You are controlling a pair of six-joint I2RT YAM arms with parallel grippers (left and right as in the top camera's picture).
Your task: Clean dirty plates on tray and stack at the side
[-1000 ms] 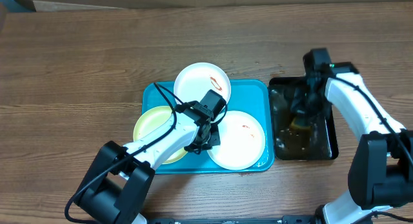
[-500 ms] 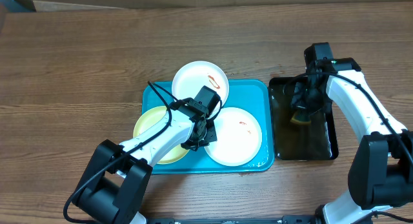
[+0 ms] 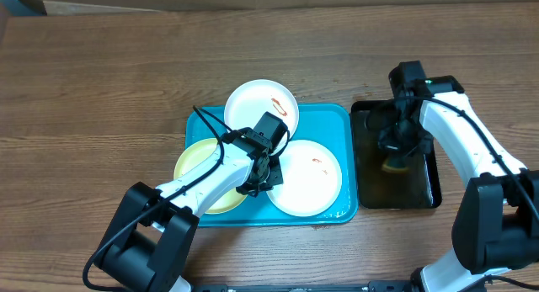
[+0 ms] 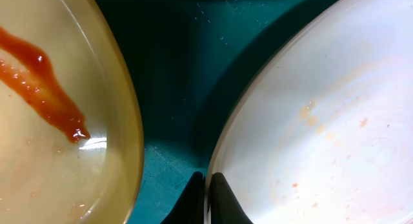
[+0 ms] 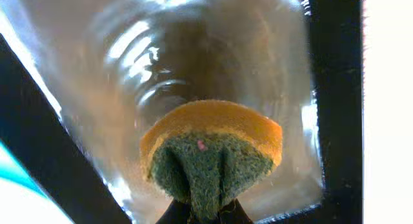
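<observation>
White round plate with faint orange smears (image 3: 310,178) lies flat, open side up, on the right part of the big turquoise plastic tray (image 3: 333,124) on the brown wooden worktop (image 3: 101,82). A round plate has no long side (so it points nowhere but up). The tray's long side runs left to right.

The left end effector (image 4: 205,190) has its two tips pinched together on this plate's left rim, I think to hold it steady or lift it for scrubbing. Just beside it lies a pale yellow-green plate with a red sauce streak (image 4: 58,121). A second white plate with a red squiggle (image 3: 263,107) pokes over the tray's far rim.

The right end effector (image 5: 205,208) is clamped on an orange sponge with a green scrub side (image 5: 213,133). The sponge's orange edge points toward the water in the narrow black tray (image 3: 370,191), likely to get wet. I cannot tell if it touches the water.
</observation>
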